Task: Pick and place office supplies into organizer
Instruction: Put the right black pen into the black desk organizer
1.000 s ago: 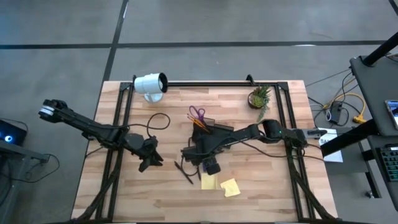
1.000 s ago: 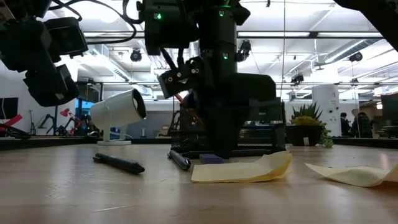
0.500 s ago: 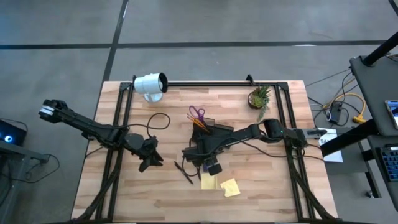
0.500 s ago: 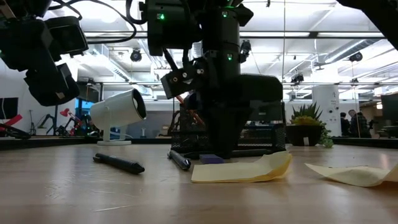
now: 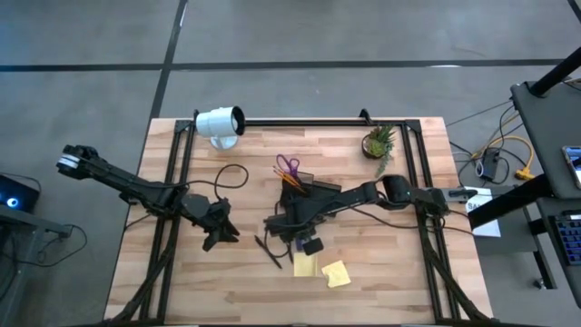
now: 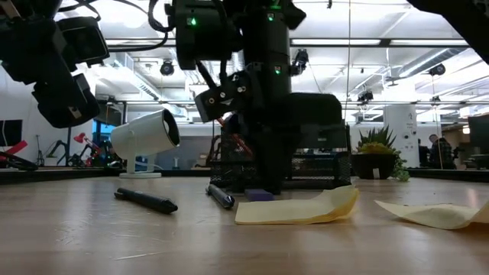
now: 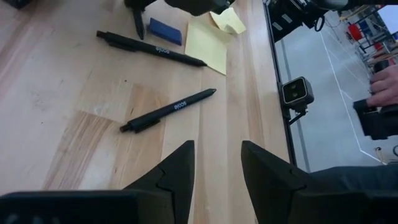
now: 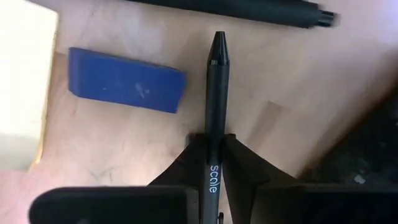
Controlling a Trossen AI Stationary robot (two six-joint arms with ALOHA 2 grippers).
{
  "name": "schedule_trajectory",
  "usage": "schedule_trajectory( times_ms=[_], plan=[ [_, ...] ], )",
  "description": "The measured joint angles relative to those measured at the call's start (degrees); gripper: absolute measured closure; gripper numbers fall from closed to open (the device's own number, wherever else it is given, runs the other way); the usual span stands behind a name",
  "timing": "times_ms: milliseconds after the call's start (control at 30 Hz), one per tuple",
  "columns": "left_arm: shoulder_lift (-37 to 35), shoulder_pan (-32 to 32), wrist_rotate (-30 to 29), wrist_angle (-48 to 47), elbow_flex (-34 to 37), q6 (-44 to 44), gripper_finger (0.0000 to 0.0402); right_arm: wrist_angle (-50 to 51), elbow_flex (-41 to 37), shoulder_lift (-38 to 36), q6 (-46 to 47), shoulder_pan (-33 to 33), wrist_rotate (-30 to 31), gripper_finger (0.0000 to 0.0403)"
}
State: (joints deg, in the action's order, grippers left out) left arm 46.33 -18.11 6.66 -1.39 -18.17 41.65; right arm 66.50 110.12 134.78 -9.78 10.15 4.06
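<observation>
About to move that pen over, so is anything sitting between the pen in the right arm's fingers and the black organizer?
Nothing visible blocks it. The right gripper is shut on the black pen, right beside the organizer. The blue eraser and the sticky notes lie on the other side of the pen from the organizer.

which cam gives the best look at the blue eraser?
Right wrist view: the blue eraser is seen up close, flat on the wood beside the pen pinched in the right tool. Left wrist view shows it small and far. Low view shows only a thin purple-blue edge. High view: mostly hidden under the arm.
</observation>
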Motion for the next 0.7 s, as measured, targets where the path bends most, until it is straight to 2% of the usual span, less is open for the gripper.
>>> schedule_trajectory(
  times_ms=[233,467,700],
  plan=[
    [-0.31,0.00,0.02,0.19,0.00,0.00,0.0285,7.80,7.77,-0.08,4.61,0.11,1.98,0.0377],
    [-1.20,0.00,0.08,0.08,0.00,-0.04,0.0285,18.80,16.18,-0.28,13.23,0.70,2.44,0.0378],
    [-1.79,0.00,0.41,0.07,0.00,-0.07,0.0285,22.75,20.67,-0.37,18.53,1.40,3.97,0.0378]
  ],
)
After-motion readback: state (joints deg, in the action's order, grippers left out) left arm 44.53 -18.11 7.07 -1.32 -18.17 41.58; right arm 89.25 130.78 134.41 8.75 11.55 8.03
